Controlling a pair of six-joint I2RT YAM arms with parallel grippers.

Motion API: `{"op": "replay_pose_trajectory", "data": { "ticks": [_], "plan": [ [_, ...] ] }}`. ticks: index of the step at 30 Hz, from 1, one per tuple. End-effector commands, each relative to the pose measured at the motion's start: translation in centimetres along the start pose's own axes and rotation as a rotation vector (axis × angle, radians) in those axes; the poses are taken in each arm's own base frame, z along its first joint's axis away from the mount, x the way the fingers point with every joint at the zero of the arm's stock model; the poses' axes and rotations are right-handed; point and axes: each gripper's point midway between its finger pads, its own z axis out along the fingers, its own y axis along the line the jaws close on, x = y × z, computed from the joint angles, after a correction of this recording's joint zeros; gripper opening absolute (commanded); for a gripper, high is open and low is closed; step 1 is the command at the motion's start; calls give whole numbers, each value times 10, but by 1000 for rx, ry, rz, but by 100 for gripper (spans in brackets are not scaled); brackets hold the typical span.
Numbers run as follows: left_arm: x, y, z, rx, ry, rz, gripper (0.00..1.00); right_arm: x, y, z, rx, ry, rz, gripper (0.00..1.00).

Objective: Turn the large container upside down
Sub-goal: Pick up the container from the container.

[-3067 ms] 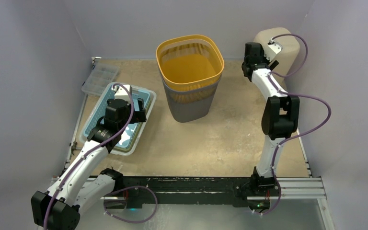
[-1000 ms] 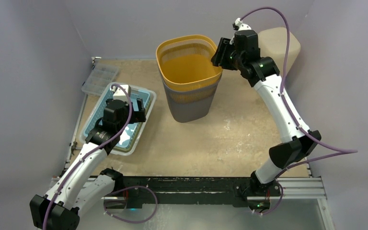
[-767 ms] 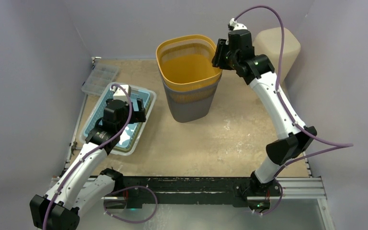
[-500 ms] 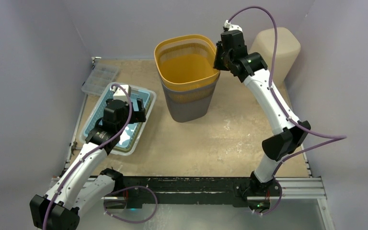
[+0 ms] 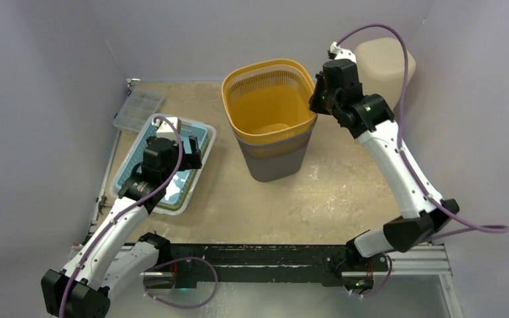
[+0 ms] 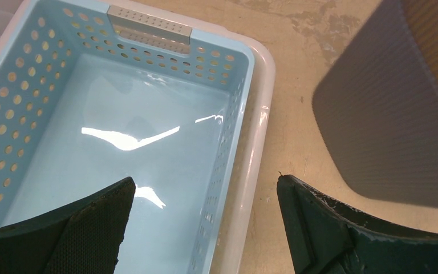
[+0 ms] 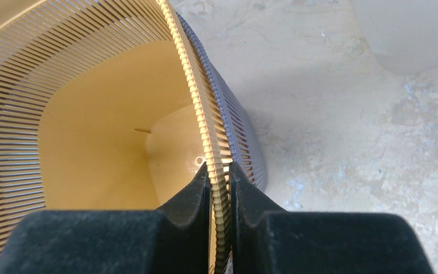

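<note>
With the left fingers [image 6: 97, 220] spread, holding nothing, over the blue basket [image 6: 228, 131], everything hangs on the right fingers [image 7: 201, 184], clenched on a thin stretch of the right rim of the bin [image 5: 258, 109]. I judge that pinch may slip or flex as the bin tips, or the yellow liner [image 7: 108, 131] may pull out of its grey shell [image 5: 275, 165]; whether the shell is caught too I cannot tell. The basket, near the left edge of the counter [image 5: 344, 192], is empty; the bin, mouth up mid-counter, is empty too; at the back, a clear box [image 5: 138, 109] and a beige tub [image 5: 384, 63] hide their contents.

Blue basket [image 6: 120, 131] – in white tray [image 6: 260, 131], clear organiser box [image 5: 138, 109], beige bin [image 5: 378, 63]
</note>
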Motion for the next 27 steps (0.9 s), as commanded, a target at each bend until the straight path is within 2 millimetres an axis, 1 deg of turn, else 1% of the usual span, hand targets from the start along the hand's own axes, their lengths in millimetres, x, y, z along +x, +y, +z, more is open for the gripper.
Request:
{"op": "replay_pose_trajectory", "data": {
  "ticks": [1, 5, 7, 9, 12, 15, 17, 19, 21, 23, 27],
  "plan": [
    [-29, -1, -7, 0, -80, -24, 93, -38, 19, -57, -168, -166, 141, 2],
    [-27, -3, -8, 7, -72, -59, 93, -17, 18, -73, -225, -126, 164, 2],
    [-23, -8, -11, 32, -54, -101, 93, -6, 17, -80, -250, -102, 181, 2],
    [-23, -15, -18, 58, -34, -167, 94, 10, 17, -85, -282, -68, 195, 2],
    [-39, -37, -37, 166, -28, -262, 94, 31, 19, -92, -332, -21, 231, 1],
    [-65, -59, -58, 286, -49, -349, 94, 47, 21, -97, -377, 7, 272, 1],
    [-81, -71, -73, 351, -68, -393, 94, 53, 20, -98, -382, 17, 299, 1],
    [-92, -78, -83, 398, -80, -427, 94, 58, 22, -100, -396, 40, 300, 0],
    [-98, -85, -92, 445, -78, -449, 94, 58, 21, -101, -393, 46, 297, 0],
    [-100, -92, -99, 489, -68, -467, 94, 56, 22, -104, -402, 41, 298, 0],
    [-93, -108, -105, 584, -14, -513, 92, 53, 23, -110, -414, 32, 303, 1]
  ]
}}
